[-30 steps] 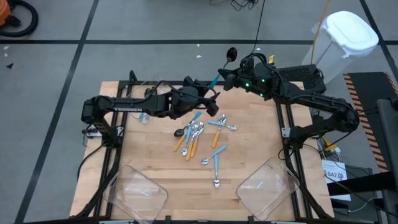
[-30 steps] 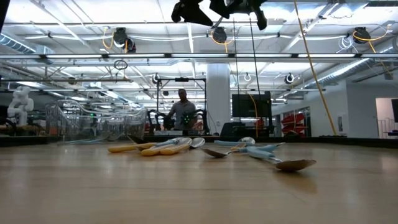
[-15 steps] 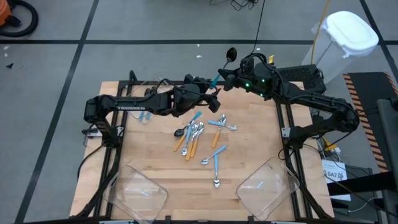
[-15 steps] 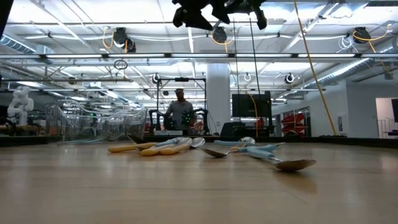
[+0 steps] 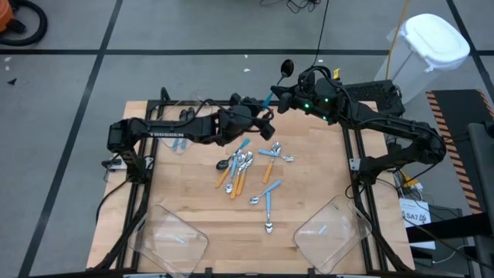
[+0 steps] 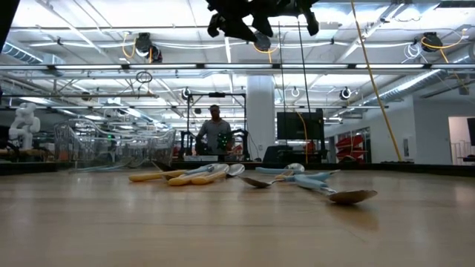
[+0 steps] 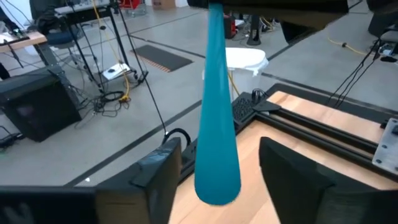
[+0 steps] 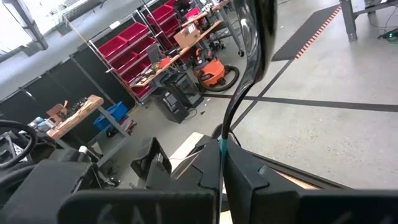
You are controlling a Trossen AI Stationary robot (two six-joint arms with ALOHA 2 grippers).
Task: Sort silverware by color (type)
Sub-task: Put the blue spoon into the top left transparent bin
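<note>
My right gripper point(image 5: 279, 94) is shut on a spoon with a black bowl point(image 5: 287, 67) and a light-blue handle point(image 5: 268, 100), high above the table's far edge. My left gripper point(image 5: 262, 116) is open. In the left wrist view its fingers point(image 7: 158, 177) stand on either side of the handle's free end point(image 7: 217, 168) without touching it. Both grippers show at the top of the low view point(image 6: 249, 16). Several silver spoons with blue or orange handles point(image 5: 247, 164) lie in a loose heap on the table's middle point(image 6: 215, 173). My right gripper pinches the spoon between its two fingers point(image 8: 249, 171) at the handle's end near the bowl point(image 8: 222, 148). The fingers come from the table's right. The spoon is lifted clear, with the black bowl point(image 8: 256, 37) sticking out beyond the fingers and the blue handle slanting toward my left gripper.
Clear plastic bins stand at the near left point(image 5: 174, 235) and near right point(image 5: 332, 226), each with a blue-handled piece inside. Another clear bin is at the far left point(image 5: 181, 123). A person stands in the room beyond the table point(image 6: 214, 133).
My left gripper has barely moved and still brackets the handle's free end. My right gripper and the spoon have kept still.
</note>
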